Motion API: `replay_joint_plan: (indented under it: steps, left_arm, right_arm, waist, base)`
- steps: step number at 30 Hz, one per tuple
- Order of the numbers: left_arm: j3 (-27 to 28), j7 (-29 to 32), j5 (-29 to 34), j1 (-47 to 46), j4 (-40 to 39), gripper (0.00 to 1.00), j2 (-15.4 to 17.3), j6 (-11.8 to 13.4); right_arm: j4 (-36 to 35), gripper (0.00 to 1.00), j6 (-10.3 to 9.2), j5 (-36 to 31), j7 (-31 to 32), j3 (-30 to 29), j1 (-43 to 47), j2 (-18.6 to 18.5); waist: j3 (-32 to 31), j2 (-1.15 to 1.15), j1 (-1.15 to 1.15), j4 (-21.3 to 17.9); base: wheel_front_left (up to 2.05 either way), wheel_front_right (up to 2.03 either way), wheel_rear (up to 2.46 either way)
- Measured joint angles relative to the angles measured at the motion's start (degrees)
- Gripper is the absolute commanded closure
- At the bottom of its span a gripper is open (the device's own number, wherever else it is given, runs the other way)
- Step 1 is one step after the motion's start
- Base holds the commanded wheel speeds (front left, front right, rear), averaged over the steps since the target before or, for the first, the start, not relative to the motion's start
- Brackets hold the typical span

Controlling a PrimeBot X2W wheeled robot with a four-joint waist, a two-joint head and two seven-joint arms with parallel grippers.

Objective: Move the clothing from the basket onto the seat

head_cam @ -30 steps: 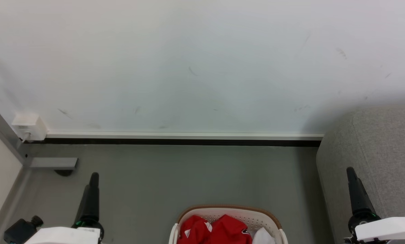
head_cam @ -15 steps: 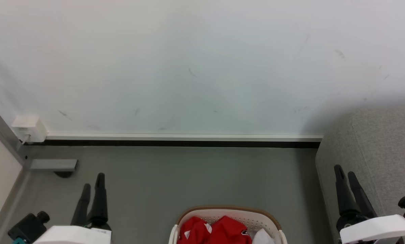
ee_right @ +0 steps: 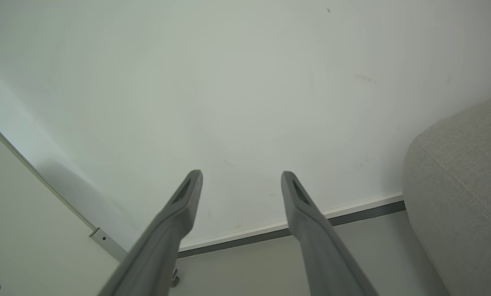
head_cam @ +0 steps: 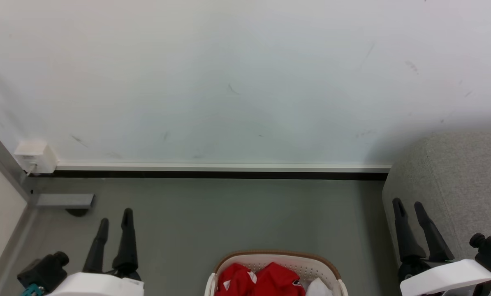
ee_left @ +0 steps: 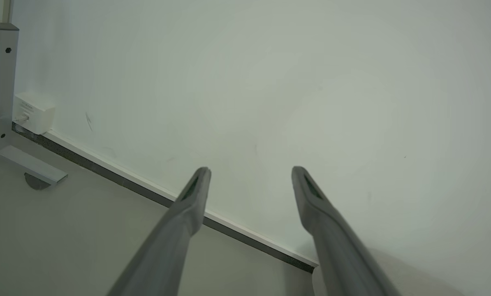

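Note:
The cream-white basket point(head_cam: 307, 265) with a tan rim sits on the floor at the bottom centre of the head view, cut off by the frame edge. Red clothing point(head_cam: 260, 281) with white patches lies bunched inside it. The light-grey seat point(head_cam: 459, 172) rises at the right, and its rounded corner point(ee_right: 463, 176) shows in the right wrist view. My left gripper point(head_cam: 114, 217) stands open at the lower left, well left of the basket, and holds nothing point(ee_left: 249, 169). My right gripper point(head_cam: 408, 204) stands open beside the seat's side, empty point(ee_right: 241, 173).
A white wall point(head_cam: 237, 82) with a dark skirting strip point(head_cam: 221, 174) runs across ahead. A grey metal frame leg with a foot point(head_cam: 64, 200) and a white box point(head_cam: 35, 155) stand at the far left. Grey floor point(head_cam: 229, 213) lies between the basket and the wall.
Both grippers have turned so that their two fingers now show apart, and both arms have shifted inward toward the basket. The basket and clothing have not moved.

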Motion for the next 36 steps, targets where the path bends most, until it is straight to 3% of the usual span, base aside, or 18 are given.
replay_joint_plan:
  steps: [36]
  left_arm:
    - [-2.1, -5.0, 20.8, 0.8, -1.1, 0.0, 0.8, 1.5]
  right_arm:
    - [4.5, 0.0, 0.0, -18.2, -5.1, 2.7, -1.9, 0.0]
  waist:
    - [-0.3, 0.0, 0.0, -0.5]
  base:
    - [0.0, 0.0, 0.0]
